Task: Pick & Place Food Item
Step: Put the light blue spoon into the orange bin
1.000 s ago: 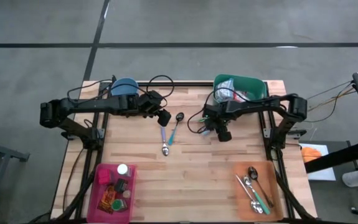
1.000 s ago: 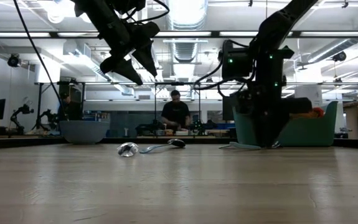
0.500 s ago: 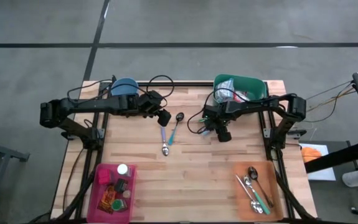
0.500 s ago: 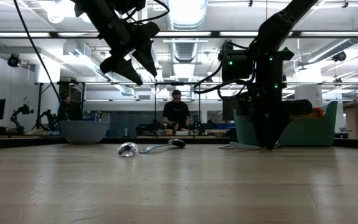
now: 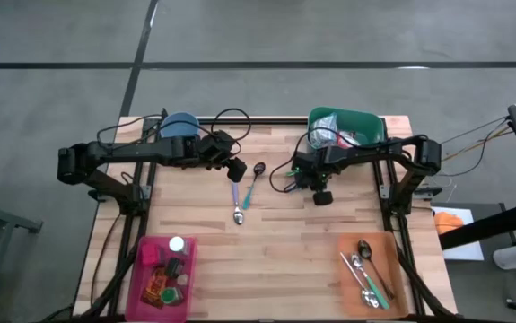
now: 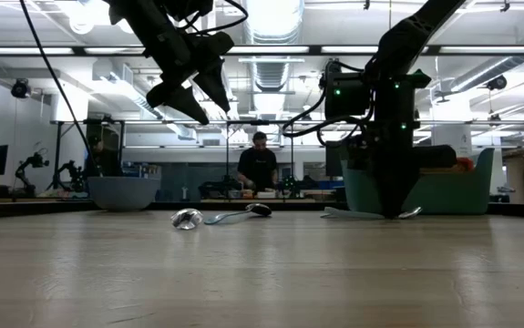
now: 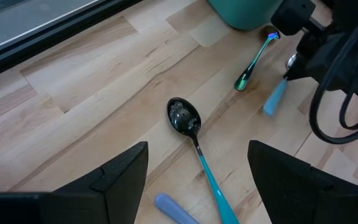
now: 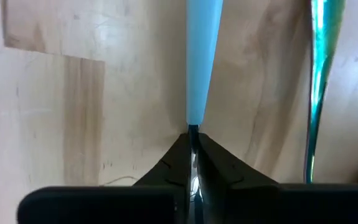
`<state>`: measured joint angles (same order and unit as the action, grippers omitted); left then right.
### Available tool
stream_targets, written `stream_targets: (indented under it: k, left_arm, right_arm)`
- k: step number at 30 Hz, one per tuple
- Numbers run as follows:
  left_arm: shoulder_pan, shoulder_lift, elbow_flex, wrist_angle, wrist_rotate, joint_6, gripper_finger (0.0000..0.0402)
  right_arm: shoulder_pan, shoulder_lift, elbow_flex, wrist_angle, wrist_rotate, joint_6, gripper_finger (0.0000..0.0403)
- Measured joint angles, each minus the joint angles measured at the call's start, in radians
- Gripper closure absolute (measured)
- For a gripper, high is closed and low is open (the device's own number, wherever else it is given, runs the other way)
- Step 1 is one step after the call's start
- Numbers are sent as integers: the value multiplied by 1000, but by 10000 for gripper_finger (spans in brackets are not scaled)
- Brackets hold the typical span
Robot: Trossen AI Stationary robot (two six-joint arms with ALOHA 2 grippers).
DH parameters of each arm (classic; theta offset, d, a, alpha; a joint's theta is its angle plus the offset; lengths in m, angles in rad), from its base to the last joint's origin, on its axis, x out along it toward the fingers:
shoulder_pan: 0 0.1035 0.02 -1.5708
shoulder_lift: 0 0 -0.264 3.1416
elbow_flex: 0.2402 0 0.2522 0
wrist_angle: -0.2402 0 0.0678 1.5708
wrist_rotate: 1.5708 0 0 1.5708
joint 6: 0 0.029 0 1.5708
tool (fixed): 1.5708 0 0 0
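Observation:
A utensil with a light blue handle (image 8: 200,56) lies flat on the wooden table (image 5: 284,242) in front of the green bin (image 5: 347,126). My right gripper (image 5: 321,195) stands over it, pointing down and shut on it. An iridescent green utensil (image 8: 319,74) lies right beside it. My left gripper (image 5: 233,168) hangs open above the table, over a black spoon with a teal handle (image 7: 186,118) and a spoon with a lavender handle (image 5: 238,205). No food item shows outside the bin. My right gripper pinches the utensil's thin metal neck (image 8: 192,129), just where the blue handle ends, between its two fingertips (image 8: 172,155). The fingers come from above, pointing down, and lie across the utensil. The utensil lies on the table, both ends (image 6: 336,214) showing beside the fingers.
The green bin at the far right holds packets. A blue bowl (image 5: 181,124) stands at the far left, a pink bin (image 5: 161,274) with small items at the near left, and an orange tray (image 5: 370,274) with spoons at the near right. A person shows behind the table (image 6: 257,164).
My right gripper has shut its fingers on the blue-handled utensil's neck while staying over the same spot. The utensil still lies on the table.

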<state>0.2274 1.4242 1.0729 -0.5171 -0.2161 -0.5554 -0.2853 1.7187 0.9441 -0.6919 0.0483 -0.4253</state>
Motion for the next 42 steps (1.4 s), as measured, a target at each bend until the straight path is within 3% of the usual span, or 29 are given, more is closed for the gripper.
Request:
stream_targets:
  k: [16,36,42]
  left_arm:
    - [0,0,0,0,0,0,122]
    - [0,0,0,0,0,0,122]
    - [0,0,0,0,0,0,122]
  right_arm:
    - [16,-9,5,-14,-3,76,392]
    - [106,-57,211,-181,-29,195,392]
    - [111,-56,219,-198,-31,210,392]
